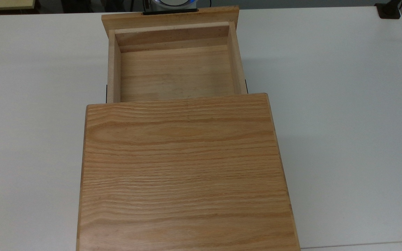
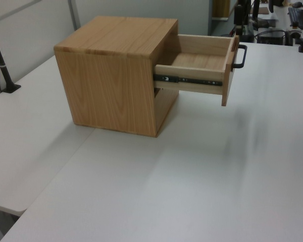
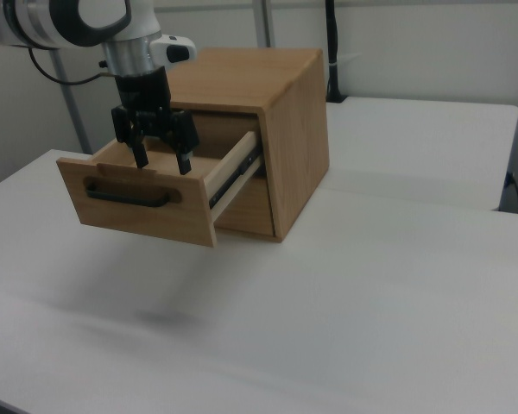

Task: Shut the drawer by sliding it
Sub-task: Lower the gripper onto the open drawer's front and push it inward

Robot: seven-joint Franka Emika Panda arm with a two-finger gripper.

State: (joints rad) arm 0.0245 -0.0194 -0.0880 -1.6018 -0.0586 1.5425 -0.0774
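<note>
Oak drawer (image 3: 147,194) stands pulled well out of the cabinet (image 3: 276,129) on its black side rails, handle (image 3: 128,197) facing away; gripper (image 3: 162,162) hangs over the front panel, fingers spread and empty, apparently placed to push it in.

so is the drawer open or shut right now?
Open. The drawer is pulled well out of the cabinet, its empty inside exposed in the top view and its black slide rail showing in the left view.
</note>
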